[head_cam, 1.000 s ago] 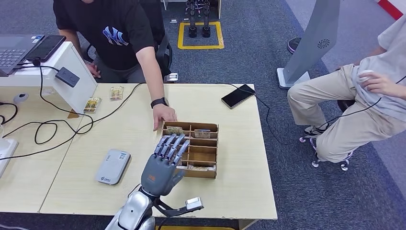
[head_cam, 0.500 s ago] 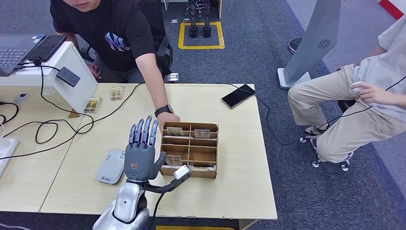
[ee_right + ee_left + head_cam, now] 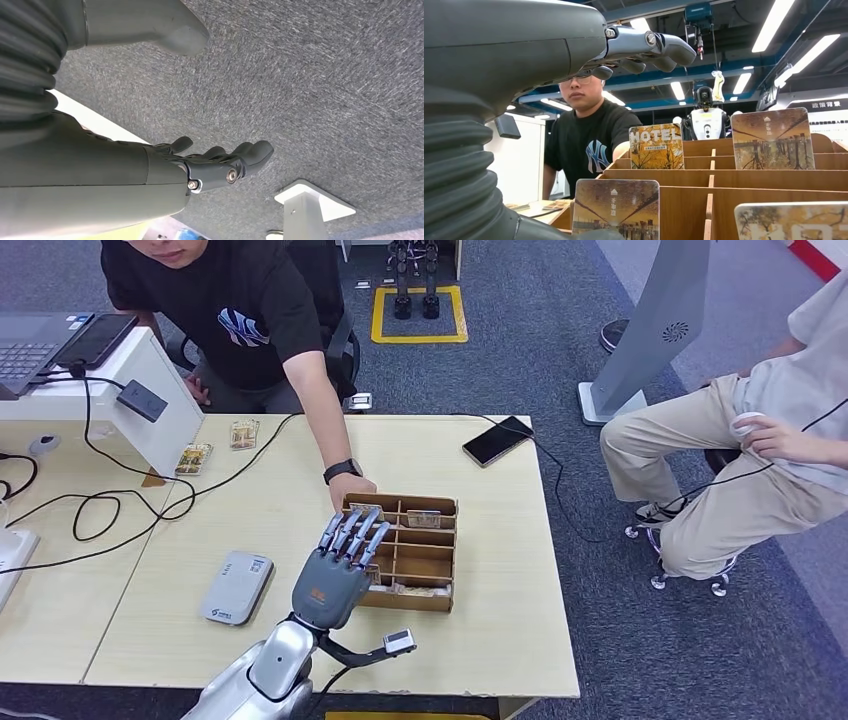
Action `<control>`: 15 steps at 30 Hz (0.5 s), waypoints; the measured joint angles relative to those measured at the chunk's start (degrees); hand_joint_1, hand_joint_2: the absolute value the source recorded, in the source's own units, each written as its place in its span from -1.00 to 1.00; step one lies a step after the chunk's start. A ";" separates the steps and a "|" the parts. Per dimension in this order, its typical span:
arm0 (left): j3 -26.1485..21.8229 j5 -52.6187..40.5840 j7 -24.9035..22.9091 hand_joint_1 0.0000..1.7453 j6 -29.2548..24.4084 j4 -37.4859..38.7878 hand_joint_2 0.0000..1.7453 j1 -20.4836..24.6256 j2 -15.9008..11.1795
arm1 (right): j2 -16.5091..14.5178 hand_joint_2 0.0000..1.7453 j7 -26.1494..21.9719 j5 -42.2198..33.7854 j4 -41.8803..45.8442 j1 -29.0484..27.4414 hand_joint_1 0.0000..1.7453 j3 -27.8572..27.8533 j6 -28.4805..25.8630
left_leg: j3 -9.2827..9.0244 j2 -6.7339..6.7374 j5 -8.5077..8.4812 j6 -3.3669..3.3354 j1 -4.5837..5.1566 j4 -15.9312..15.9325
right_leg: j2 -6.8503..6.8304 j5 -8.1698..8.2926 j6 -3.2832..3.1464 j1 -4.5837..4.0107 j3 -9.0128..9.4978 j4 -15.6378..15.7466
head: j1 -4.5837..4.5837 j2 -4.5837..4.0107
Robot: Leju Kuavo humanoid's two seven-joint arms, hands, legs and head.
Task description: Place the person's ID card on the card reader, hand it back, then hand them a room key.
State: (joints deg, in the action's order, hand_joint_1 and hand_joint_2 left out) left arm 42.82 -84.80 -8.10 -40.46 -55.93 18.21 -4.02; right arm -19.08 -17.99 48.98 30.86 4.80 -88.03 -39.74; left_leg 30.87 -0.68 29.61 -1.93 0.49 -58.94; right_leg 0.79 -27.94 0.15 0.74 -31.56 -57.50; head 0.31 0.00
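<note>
I am holding my left hand (image 3: 338,575) flat over the near left corner of the key box (image 3: 443,540), fingers (image 3: 350,532) stretched out and apart, gripping nothing. From my left wrist I am looking along those fingers (image 3: 649,47) over the wooden compartments, where room keys are standing upright: one marked HOTEL (image 3: 656,146) and another (image 3: 772,138) in the far row, one (image 3: 616,208) in a nearer slot just beneath my palm, and the top of a fourth (image 3: 791,220) beside it. A person (image 3: 250,320) in a black shirt is leaning over the far side of the table (image 3: 500,640), their hand (image 3: 352,488) resting at the far left corner of the box. The card reader (image 3: 236,587) is lying on the table to the left of my hand, apart from it. I cannot tell where the ID card is. My right hand (image 3: 210,162) is hanging over grey carpet (image 3: 325,90), fingers stretched out, holding nothing.
</note>
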 joint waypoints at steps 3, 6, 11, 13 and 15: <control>0.00 0.00 0.17 -1.00 0.00 0.25 1.00 0.11 0.00 | 0.00 1.00 0.00 -0.02 -0.02 0.00 -1.00 0.00 0.00 | -0.04 0.01 -0.01 0.01 0.00 0.00 | 0.00 0.02 0.00 0.00 0.03 0.00 | 0.01 0.00; 0.00 0.00 0.38 -1.00 0.00 0.38 1.00 0.14 -0.02 | 0.00 1.00 -0.02 -0.03 -0.03 -0.01 -1.00 0.00 0.00 | -0.08 0.00 -0.02 0.02 -0.01 0.00 | 0.00 0.04 -0.01 -0.01 0.08 0.00 | 0.02 0.00; -0.13 -0.02 2.47 -1.00 -0.05 0.35 1.00 -0.14 0.03 | 0.00 1.00 0.50 0.02 -0.06 -0.04 -1.00 0.00 0.00 | -0.13 -0.02 -0.02 0.02 -0.01 0.00 | -0.04 0.03 -0.01 -0.01 0.15 -0.01 | 0.02 0.00; -0.46 -0.02 3.11 -1.00 -0.12 0.14 1.00 -0.58 0.21 | 0.00 1.00 0.68 -0.09 -0.05 -0.04 -1.00 -0.01 0.00 | -0.14 -0.02 -0.02 0.02 -0.01 0.00 | -0.05 0.03 -0.01 -0.01 0.16 -0.01 | 0.02 0.00; -0.88 -0.02 3.26 -1.00 -0.15 -0.21 1.00 -1.11 0.36 | 0.00 1.00 0.78 -0.31 -0.04 -0.04 -1.00 -0.01 0.00 | -0.14 -0.02 -0.02 0.02 -0.01 0.00 | -0.04 0.03 -0.01 -0.01 0.17 -0.01 | 0.02 0.00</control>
State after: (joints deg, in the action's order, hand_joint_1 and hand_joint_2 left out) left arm 41.94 -84.83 -4.84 -40.60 -56.14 17.09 -3.66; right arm -19.08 -17.21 48.66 30.81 4.76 -88.04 -39.74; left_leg 30.72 -0.70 29.59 -1.92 0.48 -58.94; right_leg 0.75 -27.90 0.14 0.73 -31.40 -57.51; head 0.32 0.00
